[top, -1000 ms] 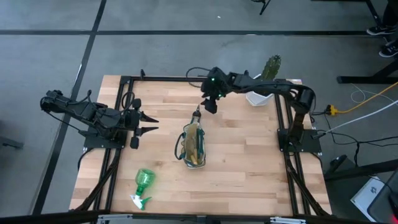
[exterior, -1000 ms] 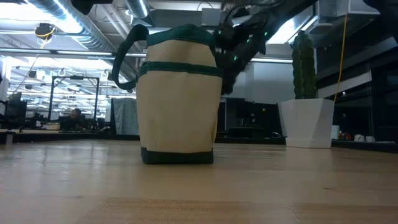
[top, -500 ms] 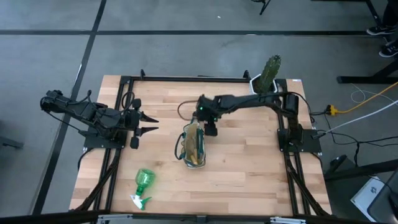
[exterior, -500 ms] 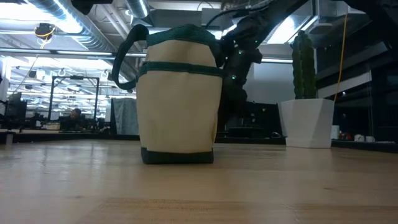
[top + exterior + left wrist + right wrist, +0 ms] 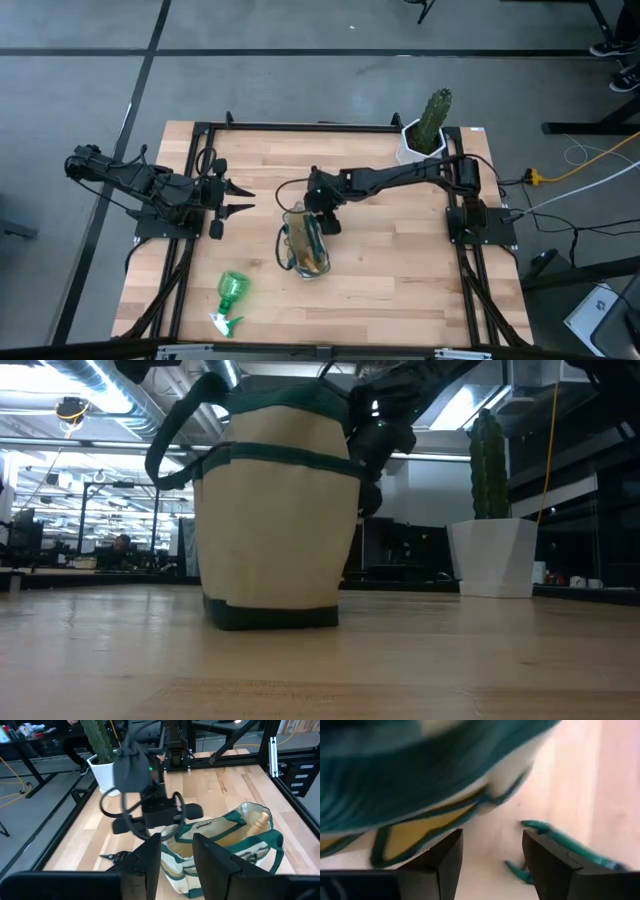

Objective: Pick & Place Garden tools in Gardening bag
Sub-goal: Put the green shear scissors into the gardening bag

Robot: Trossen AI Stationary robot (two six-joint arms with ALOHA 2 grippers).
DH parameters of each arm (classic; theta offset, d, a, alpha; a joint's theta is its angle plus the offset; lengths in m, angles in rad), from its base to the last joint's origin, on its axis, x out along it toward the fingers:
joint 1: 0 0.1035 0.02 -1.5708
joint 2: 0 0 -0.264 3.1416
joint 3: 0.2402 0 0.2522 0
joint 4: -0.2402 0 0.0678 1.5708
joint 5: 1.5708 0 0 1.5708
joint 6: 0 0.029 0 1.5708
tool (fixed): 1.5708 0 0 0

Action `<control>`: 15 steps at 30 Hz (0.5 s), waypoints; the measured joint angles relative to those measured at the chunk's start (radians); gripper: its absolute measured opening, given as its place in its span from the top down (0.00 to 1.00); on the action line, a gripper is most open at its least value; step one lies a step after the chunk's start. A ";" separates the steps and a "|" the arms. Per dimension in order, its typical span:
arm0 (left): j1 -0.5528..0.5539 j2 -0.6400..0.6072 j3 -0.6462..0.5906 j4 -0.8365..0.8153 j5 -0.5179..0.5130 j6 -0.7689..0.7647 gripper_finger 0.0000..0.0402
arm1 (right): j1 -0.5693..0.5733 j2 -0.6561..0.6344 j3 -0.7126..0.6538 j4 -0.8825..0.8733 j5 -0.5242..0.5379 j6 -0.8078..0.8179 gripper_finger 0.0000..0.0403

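so over the last second the right end effector [image 5: 322, 212] swung in from the back of the tabletop [image 5: 400, 270], near the cactus [image 5: 435, 112], and is now right up against the far rim of the gardening bag [image 5: 304, 240]. the bag got nudged too: in the low view it's slid a bit and leans, and its loop handle [image 5: 180, 430] has flopped out further. my read is it's either dropping a tool in or just bumping the rim, so the bag could tip if it keeps pushing.

fingers on the right end effector are spread apart with nothing between them, going by the right wrist view, which looks straight onto the bag's green trim.

the green spray bottle [image 5: 229, 297] is well away from that end effector, lying near the tabletop's front edge on the left arm's side, so it's still to go in. wooden handles [image 5: 260, 817] poke up inside the bag, and the dark pruning shears [image 5: 116, 856] lie on the wood just beside it.

left end effector [image 5: 238, 199] hangs open and empty, well apart from the bag, with bare wood between. plenty of room for it to reach the bottle; only the frame rails at the tabletop edges to mind.
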 joint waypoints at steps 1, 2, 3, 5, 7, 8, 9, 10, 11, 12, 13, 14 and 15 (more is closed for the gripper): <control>0.000 0.000 0.000 0.000 0.000 0.000 0.73 | -0.008 0.000 0.012 -0.003 -0.003 -0.009 0.49; 0.000 0.000 0.000 0.000 0.000 0.000 0.73 | -0.018 0.000 0.027 -0.001 -0.006 -0.016 0.49; 0.000 0.000 0.000 0.000 0.000 0.000 0.73 | -0.028 0.000 0.042 0.002 -0.006 -0.018 0.49; 0.000 0.000 0.000 0.000 0.000 0.000 0.73 | -0.054 0.000 0.066 0.001 -0.006 -0.012 0.49; 0.000 0.000 0.000 0.000 0.000 0.000 0.72 | -0.084 0.000 0.084 0.000 -0.007 0.025 0.49; 0.000 0.000 0.000 0.000 0.000 0.000 0.72 | -0.101 0.000 0.090 -0.001 -0.007 0.063 0.49; 0.000 0.000 0.000 0.000 0.000 0.000 0.72 | -0.119 0.000 0.096 -0.007 -0.007 0.119 0.49; 0.000 0.000 0.000 0.000 0.000 0.000 0.73 | -0.136 0.000 0.097 -0.017 -0.006 0.193 0.49; 0.000 0.000 0.000 0.000 0.000 0.000 0.73 | -0.153 0.000 0.097 -0.028 -0.006 0.285 0.49; 0.000 0.000 0.000 0.000 0.000 0.000 0.73 | -0.168 0.000 0.097 -0.038 -0.006 0.375 0.49; 0.000 0.000 0.000 0.000 0.000 0.000 0.73 | -0.180 0.000 0.097 -0.051 -0.005 0.450 0.49; 0.000 0.000 0.000 0.000 0.000 0.000 0.73 | -0.189 0.000 0.096 -0.061 -0.003 0.495 0.49; 0.000 0.000 0.000 0.000 0.000 0.000 0.73 | -0.194 0.002 0.093 -0.064 -0.002 0.514 0.49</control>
